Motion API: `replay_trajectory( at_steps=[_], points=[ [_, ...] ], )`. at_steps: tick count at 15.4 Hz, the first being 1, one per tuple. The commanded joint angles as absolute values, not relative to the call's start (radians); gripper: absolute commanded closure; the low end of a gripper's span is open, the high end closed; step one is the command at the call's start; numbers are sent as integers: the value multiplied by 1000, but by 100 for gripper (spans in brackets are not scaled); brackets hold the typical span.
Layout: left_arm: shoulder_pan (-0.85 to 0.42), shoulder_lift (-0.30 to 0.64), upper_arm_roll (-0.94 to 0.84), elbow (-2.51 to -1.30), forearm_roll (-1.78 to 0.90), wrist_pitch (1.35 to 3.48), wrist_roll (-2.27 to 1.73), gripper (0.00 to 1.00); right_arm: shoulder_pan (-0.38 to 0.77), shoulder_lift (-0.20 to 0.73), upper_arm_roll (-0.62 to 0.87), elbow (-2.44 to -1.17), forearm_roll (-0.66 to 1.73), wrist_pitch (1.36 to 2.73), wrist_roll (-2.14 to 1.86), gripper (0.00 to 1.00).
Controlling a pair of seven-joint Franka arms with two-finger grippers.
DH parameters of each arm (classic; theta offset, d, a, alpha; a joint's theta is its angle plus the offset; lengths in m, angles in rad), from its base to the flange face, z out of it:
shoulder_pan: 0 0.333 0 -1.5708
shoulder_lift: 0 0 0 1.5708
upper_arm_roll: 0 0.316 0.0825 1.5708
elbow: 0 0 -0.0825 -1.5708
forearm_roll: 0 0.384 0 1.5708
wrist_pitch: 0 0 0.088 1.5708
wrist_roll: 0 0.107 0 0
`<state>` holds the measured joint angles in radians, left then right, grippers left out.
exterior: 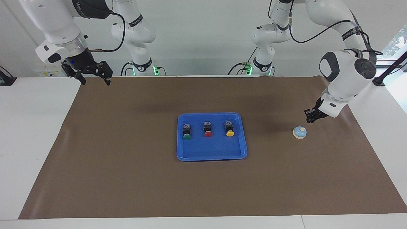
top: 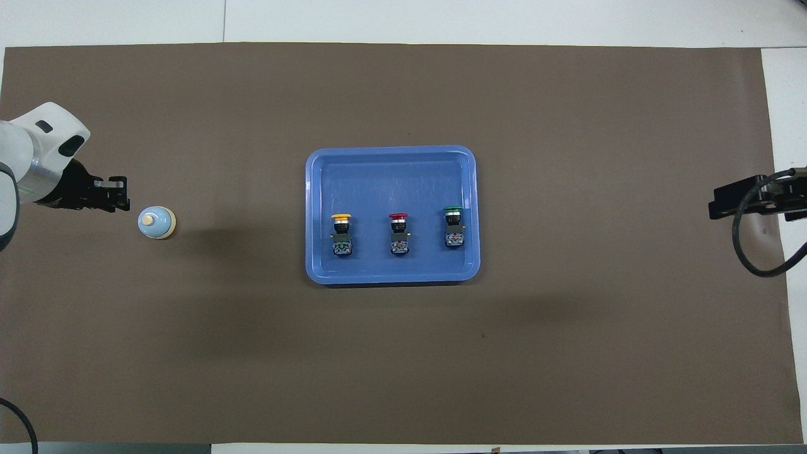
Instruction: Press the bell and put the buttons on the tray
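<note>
Resting on the brown mat (exterior: 127, 178), the bell (exterior: 299, 132) is seen apart from the left gripper (exterior: 310, 117).
The tray (exterior: 212, 154) is placed well apart from the bell, toward the right arm's end, and the green (exterior: 187, 137), red (exterior: 208, 134) and yellow (exterior: 230, 133) buttons are held in it. The left gripper's fingers perhaps stand slightly apart; it cannot be told. The right gripper (exterior: 94, 82) is spread wide, waiting.

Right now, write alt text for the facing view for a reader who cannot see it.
A blue tray on a brown mat holds three buttons in a row: green, red and yellow. The left gripper hangs just above a small blue bell toward its end of the table. The right gripper waits, open, over the mat's side edge.
</note>
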<state>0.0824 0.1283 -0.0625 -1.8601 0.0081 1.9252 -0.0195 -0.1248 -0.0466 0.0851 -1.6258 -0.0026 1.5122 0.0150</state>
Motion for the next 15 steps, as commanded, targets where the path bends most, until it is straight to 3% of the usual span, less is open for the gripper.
replay_trajectory(
  at_steps=[1, 6, 12, 15],
  points=[
    [71, 65, -57, -1862, 8, 1881, -28, 0, -141, -72, 95, -1651, 17, 1508, 8, 0],
    [72, -32, -55, -1865, 6, 1787, -32, 0, -141, -72, 95, -1651, 18, 1508, 8, 0],
    [71, -34, -58, -1847, 8, 1732, -38, 0, -141, -72, 95, -1651, 17, 1508, 8, 0],
    [61, 12, -58, -1721, 8, 1622, -40, 0, -141, -72, 95, -1651, 17, 1508, 8, 0]
  ],
)
